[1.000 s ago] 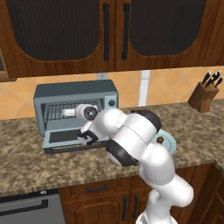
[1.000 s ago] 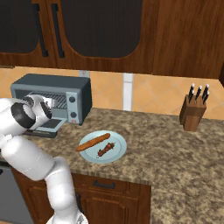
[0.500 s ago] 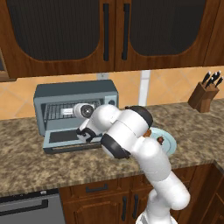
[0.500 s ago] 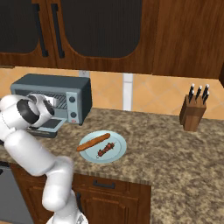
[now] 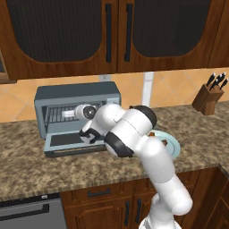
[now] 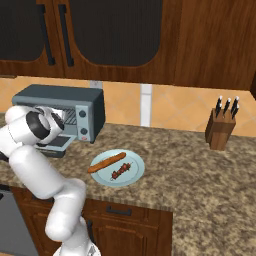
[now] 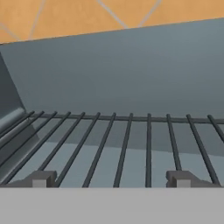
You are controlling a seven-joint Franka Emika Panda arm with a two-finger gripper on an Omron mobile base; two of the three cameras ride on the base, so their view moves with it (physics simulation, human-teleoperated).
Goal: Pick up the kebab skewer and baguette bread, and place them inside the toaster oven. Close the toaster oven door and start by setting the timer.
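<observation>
Where the two fingertips (image 7: pixel 42 178) rise at the bottom of the hand view, the jaws stand wide apart with nothing between them, the gripper (image 7: pixel 111 180) pointing into the oven (image 5: pixel 78 111) over its wire rack (image 7: pixel 131 148). From the left base view the hand sits just above the door (image 5: pixel 74 144), which lies folded down flat on the counter (image 6: pixel 200 170) in front of the oven's mouth. To the right of the oven, near the counter's front edge, a pale blue plate (image 6: pixel 135 175) carries the baguette (image 6: pixel 106 162) and, touching nothing but the plate, the skewer (image 6: pixel 121 171) beside it. A knife block (image 6: pixel 221 131) stands well apart at the back right, against the orange tiled wall (image 6: pixel 165 107). Dark wooden cabinets (image 5: pixel 112 36) hang above, and more wooden fronts run below the speckled brown stone. Compared with half a second ago, the arm has drawn its elbow in and the hand has edged closer to the oven opening; plate, food and door lie as they did.
</observation>
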